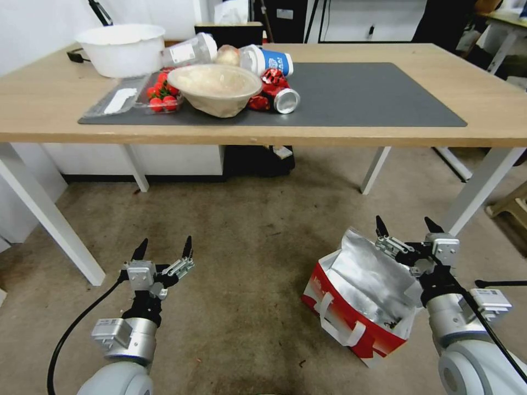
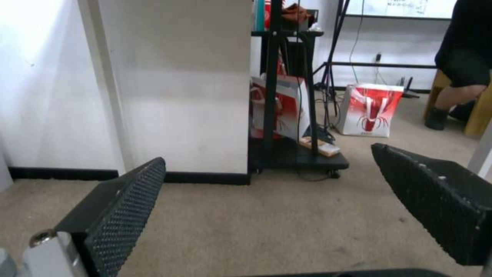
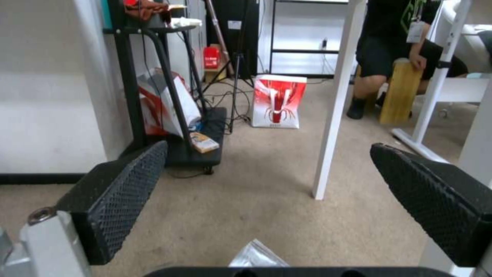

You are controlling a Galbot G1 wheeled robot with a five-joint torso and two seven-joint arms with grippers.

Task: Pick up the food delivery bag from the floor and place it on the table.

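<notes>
While the bag (image 1: 362,299) sits on the floor (image 1: 236,307), both hands hover spread.
Right hand (image 1: 409,227) hides the bag's far rim; left hand (image 1: 163,248) holds nothing.

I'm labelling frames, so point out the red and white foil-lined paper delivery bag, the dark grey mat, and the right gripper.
Red and white foil-lined paper delivery bag (image 1: 351,315): head view, red side panel.
Dark grey mat (image 1: 373,93): head view, bare middle.
Right gripper (image 1: 409,225): head view, midway between fingertips.
</notes>
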